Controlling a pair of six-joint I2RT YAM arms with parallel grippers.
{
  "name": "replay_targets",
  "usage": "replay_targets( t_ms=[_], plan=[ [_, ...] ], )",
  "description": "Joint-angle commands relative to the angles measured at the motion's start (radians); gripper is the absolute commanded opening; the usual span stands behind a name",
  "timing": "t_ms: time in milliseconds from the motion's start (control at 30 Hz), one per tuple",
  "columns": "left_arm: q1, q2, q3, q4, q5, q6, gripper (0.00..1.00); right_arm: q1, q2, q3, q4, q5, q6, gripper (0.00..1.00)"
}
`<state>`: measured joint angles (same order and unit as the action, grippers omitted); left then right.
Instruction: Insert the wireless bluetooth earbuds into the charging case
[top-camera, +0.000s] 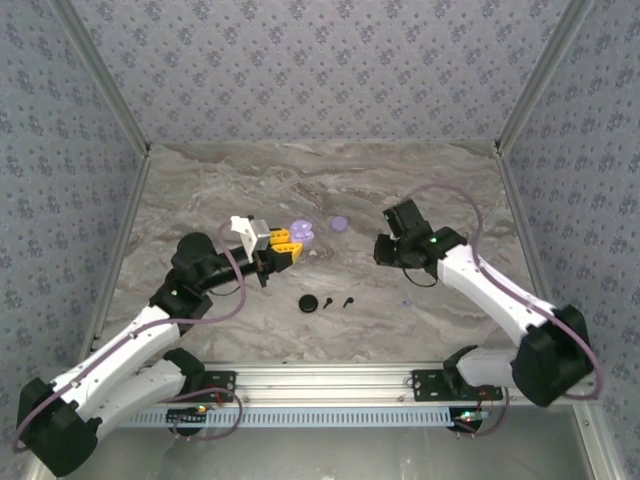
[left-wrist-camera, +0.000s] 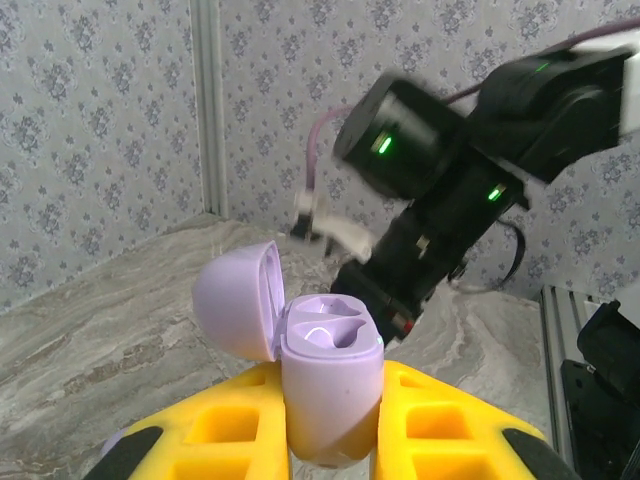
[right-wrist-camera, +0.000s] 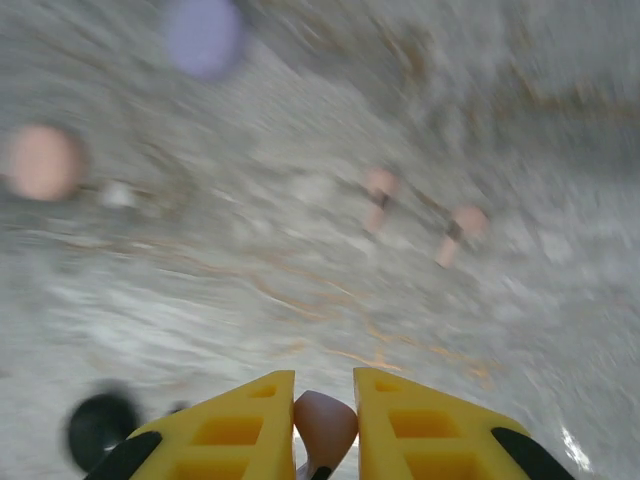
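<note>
My left gripper (left-wrist-camera: 333, 385) is shut on a purple charging case (left-wrist-camera: 330, 370), held upright with its lid (left-wrist-camera: 232, 300) flipped open to the left. Both sockets are empty. In the top view this case (top-camera: 301, 232) sits at the left gripper (top-camera: 285, 243) above mid-table. My right gripper (right-wrist-camera: 325, 385) is shut on a pale pink earbud (right-wrist-camera: 325, 425), bulb end up. The right gripper (top-camera: 384, 248) hangs right of the case, apart from it. Two more pink earbuds (right-wrist-camera: 380, 190) (right-wrist-camera: 460, 228) lie blurred on the table ahead.
A black round case (top-camera: 307, 302) and two black earbuds (top-camera: 327, 303) (top-camera: 348, 301) lie near the centre front. A purple earbud (top-camera: 407, 301) lies to their right and a second purple case (top-camera: 340, 223) behind. A pink case (right-wrist-camera: 42, 160) appears blurred. The right arm (left-wrist-camera: 440, 150) looms close behind the held case.
</note>
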<state>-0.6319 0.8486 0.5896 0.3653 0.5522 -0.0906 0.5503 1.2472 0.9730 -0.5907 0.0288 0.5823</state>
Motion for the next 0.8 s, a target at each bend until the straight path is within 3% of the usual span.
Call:
replay_targets(
  t_ms=[0, 200, 467, 767],
  plan=[
    [-0.010, 0.024, 0.000, 0.084, 0.007, -0.035, 0.00, 0.056, -0.082, 0.073, 0.079, 0.019, -0.092, 0.22],
    [-0.024, 0.064, 0.010, 0.114, 0.006, -0.048, 0.00, 0.191, -0.123, 0.211, 0.181, 0.037, -0.201, 0.22],
    [-0.028, 0.090, 0.020, 0.128, 0.003, -0.055, 0.00, 0.327, -0.068, 0.361, 0.273, 0.050, -0.293, 0.22],
    [-0.032, 0.102, 0.036, 0.130, -0.010, -0.070, 0.00, 0.364, -0.043, 0.327, 0.323, 0.032, -0.281, 0.22]
  ],
)
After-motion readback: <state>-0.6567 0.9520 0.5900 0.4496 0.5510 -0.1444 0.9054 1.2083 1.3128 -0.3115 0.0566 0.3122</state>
